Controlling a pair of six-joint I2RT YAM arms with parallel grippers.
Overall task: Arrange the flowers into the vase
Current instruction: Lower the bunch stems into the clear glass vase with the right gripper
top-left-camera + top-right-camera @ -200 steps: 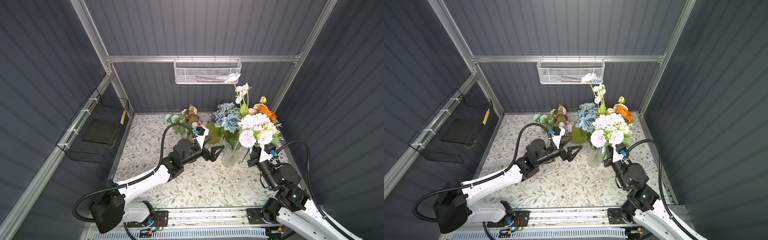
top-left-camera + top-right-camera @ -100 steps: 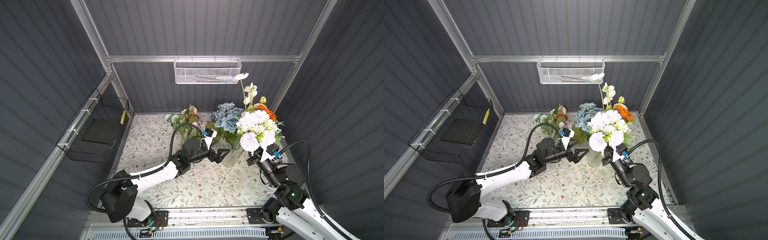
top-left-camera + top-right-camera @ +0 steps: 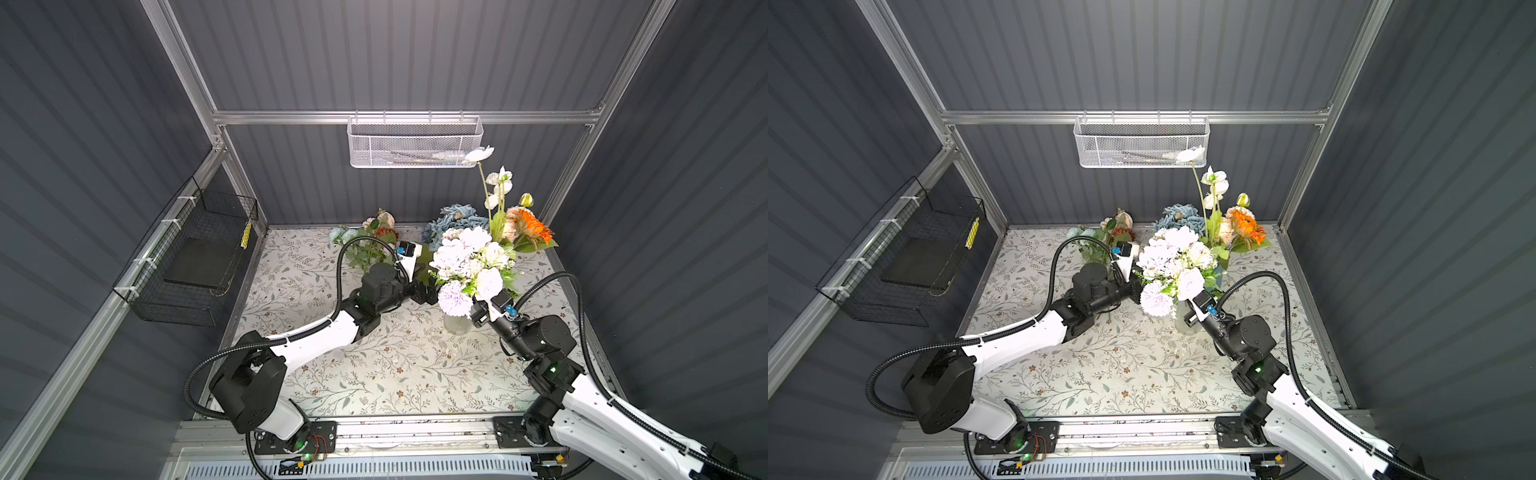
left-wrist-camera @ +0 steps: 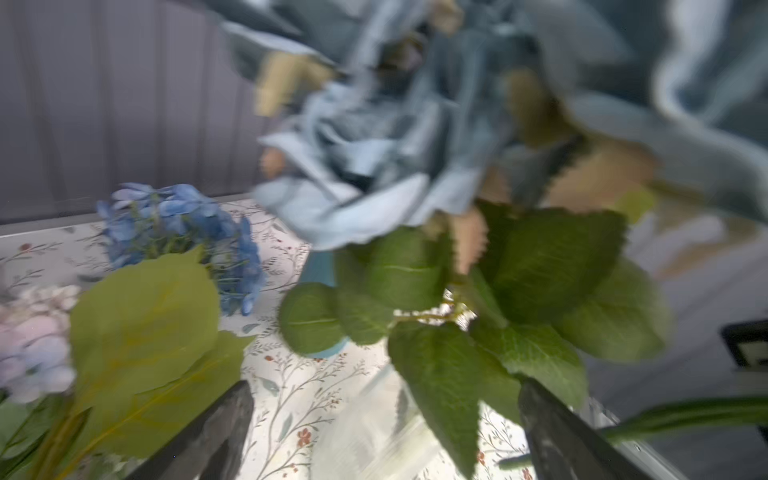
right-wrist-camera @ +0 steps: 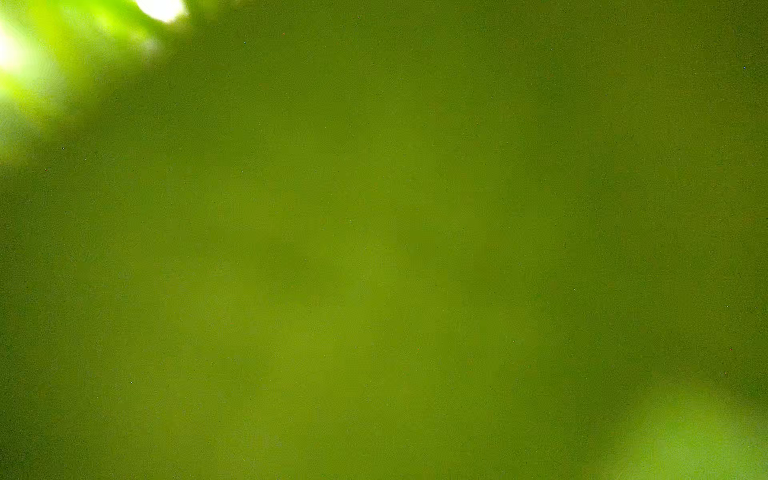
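Quick update: over the last second I've swung the white-and-lilac bunch over to the left. It now sits right above the glass vase, with the lilac head just over the rim. My right claw is clamped shut, and I reckon it's on that bunch's stems. Its tips are buried under blossoms and my right wrist cam shows nothing but green leaf, so I can't confirm.

My left arm has pushed forward too. The left claw is spread wide and holding nothing, and it's now right up against the bunch with a green leaf hanging between its fingers.

The blue roses, orange bloom and tall white spray stand behind the bunch. I can't tell whether their stems are in the vase. There are still loose flowers lying at the back of the tablecloth.

My take is that the bunch is lined up to drop in and the left claw is placed to steady it. The loose ones are still to do.
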